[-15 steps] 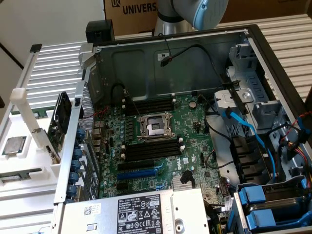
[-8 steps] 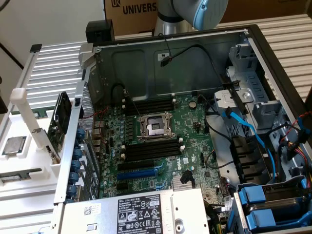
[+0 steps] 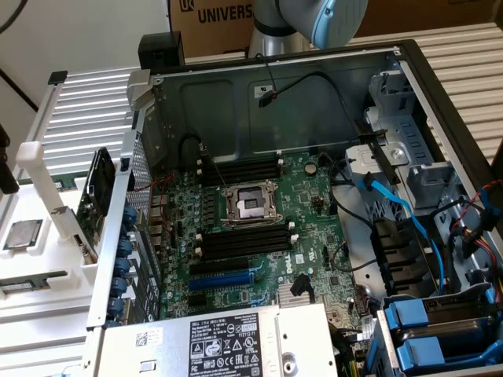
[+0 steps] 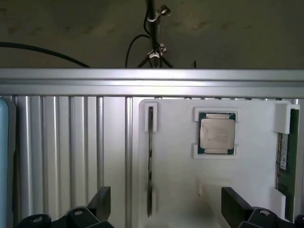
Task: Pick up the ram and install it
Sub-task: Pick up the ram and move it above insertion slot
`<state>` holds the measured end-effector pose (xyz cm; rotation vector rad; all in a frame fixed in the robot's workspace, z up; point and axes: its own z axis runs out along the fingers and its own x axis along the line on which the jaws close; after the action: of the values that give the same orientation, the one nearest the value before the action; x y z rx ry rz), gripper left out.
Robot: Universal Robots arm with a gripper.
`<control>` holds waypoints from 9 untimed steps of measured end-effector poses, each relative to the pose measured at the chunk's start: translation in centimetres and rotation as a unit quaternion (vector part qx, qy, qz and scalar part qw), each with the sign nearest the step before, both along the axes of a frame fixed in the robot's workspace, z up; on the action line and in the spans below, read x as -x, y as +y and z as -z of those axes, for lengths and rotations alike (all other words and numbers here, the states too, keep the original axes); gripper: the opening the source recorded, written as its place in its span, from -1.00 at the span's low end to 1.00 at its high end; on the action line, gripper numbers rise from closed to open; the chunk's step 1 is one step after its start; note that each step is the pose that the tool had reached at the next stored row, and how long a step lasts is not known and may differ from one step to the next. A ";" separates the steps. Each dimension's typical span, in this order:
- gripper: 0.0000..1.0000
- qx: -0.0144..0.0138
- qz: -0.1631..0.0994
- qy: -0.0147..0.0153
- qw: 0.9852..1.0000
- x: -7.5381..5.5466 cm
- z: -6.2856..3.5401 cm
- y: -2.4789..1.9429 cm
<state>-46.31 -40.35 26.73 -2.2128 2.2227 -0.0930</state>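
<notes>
We read "UNIVERS" on cardboard box (image 3: 224,14). White tray (image 4: 180,142): one processor chip (image 4: 217,133) mid-tray, one ram (image 4: 283,154) along edge. Gripper (image 4: 168,205) spread apart, empty.

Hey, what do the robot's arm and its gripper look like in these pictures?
In the exterior view, the arm is a rounded silver-grey tube with a light blue joint cap. In the wrist view, the gripper has two black, blocky fingers with slanted tips, and dark linkages with round pivot fittings at their bases.
</notes>
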 end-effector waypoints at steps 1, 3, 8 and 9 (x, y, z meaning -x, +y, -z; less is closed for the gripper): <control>0.98 0.000 0.000 0.000 1.000 0.0 0.19 0.00; 0.98 0.000 0.000 0.000 1.000 0.0 0.55 0.00; 0.98 0.000 0.000 0.000 1.000 0.0 1.45 0.00; 0.98 0.000 0.000 0.000 1.000 0.0 1.65 0.00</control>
<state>-46.33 -40.35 25.08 -2.2127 2.2226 -0.0931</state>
